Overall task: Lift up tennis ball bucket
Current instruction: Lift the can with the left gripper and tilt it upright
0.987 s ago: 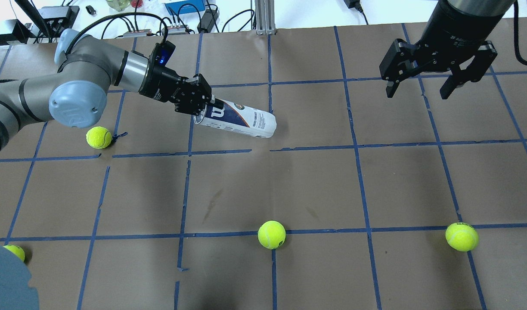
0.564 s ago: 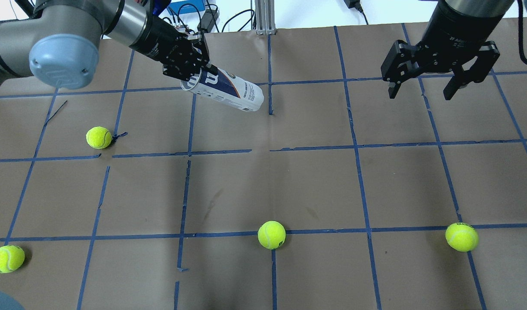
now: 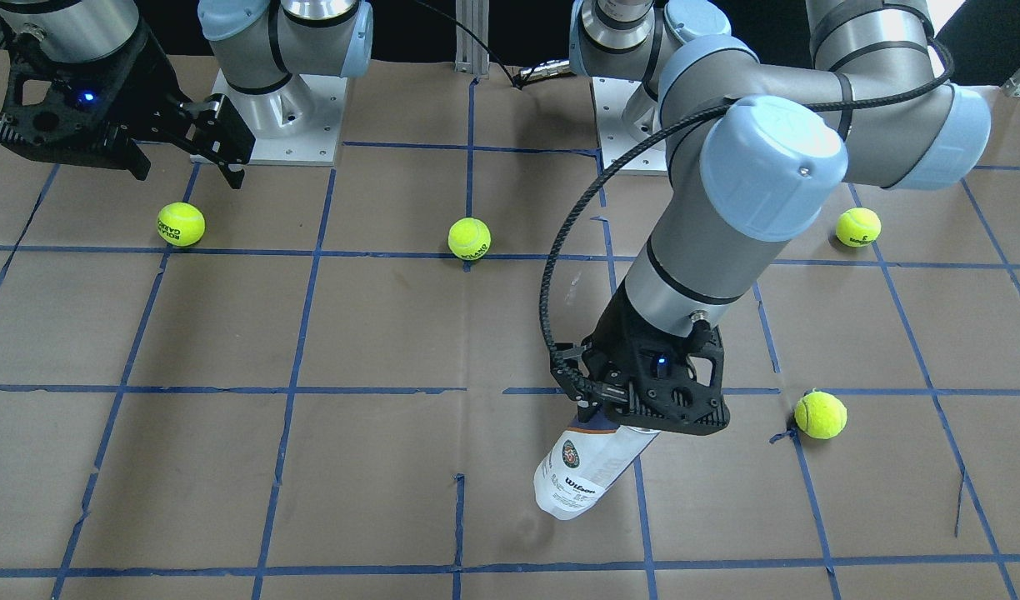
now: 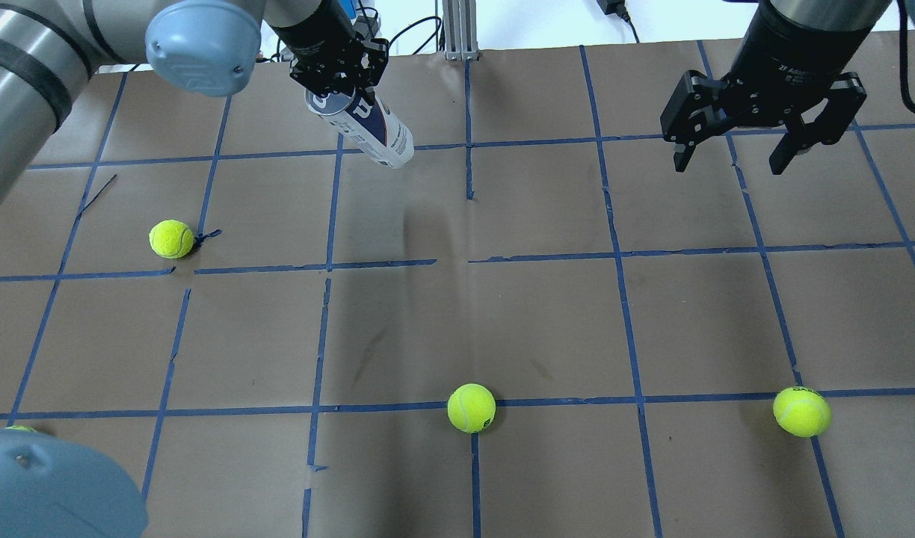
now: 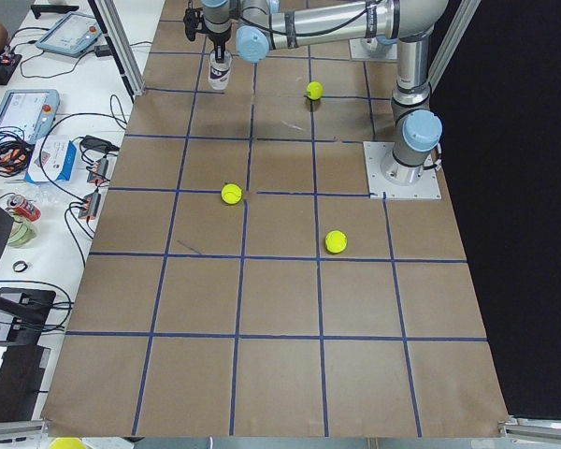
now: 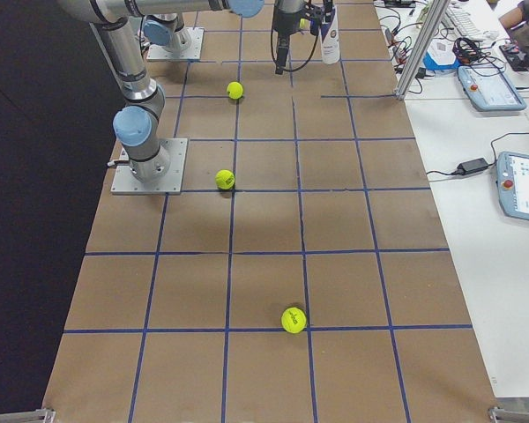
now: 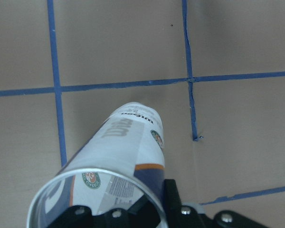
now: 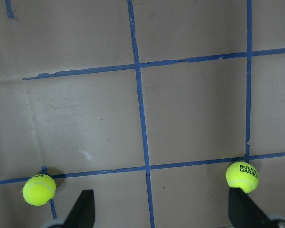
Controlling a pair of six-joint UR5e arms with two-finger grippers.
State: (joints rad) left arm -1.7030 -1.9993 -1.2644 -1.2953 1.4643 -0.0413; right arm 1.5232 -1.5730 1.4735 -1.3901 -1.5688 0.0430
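Left gripper [image 3: 643, 410]: fingers pressed onto the open rim end of the tennis ball bucket [image 3: 583, 475], pinching it at the very top. The bucket hangs below the gripper, tilted, its closed end lowest and leaning away from the robot's base. In the left wrist view the open mouth is nearest the lens and the labelled body runs down toward the paper. It sits over the far half of the table [image 4: 547, 314], on the left arm's side. It looks clear of the surface (the overhead view shows a soft shadow on the paper, apart from the closed end). No ball can be made out inside it.

Right gripper [image 4: 732, 158]: fingers spread wide, nothing between them, hanging above the table at the far right, well apart from the bucket.

Table covered in brown paper with a blue tape grid. Five loose tennis balls on it:
- ball A [image 3: 820, 415]: beside a torn tape scrap on the left arm's side, near the left gripper but apart from the bucket.
- ball B [image 3: 858, 227]: same side, closer to the robot's base.
- ball C [image 3: 469, 238]: on a tape crossing, about mid-table.
- ball D [image 3: 181, 224]: on the right arm's side, close to the right gripper in the front view; black lettering on it.
- ball E: farther out on the right arm's side, seen in the right view.

Side views: benches with cables and tablets along the far edge.
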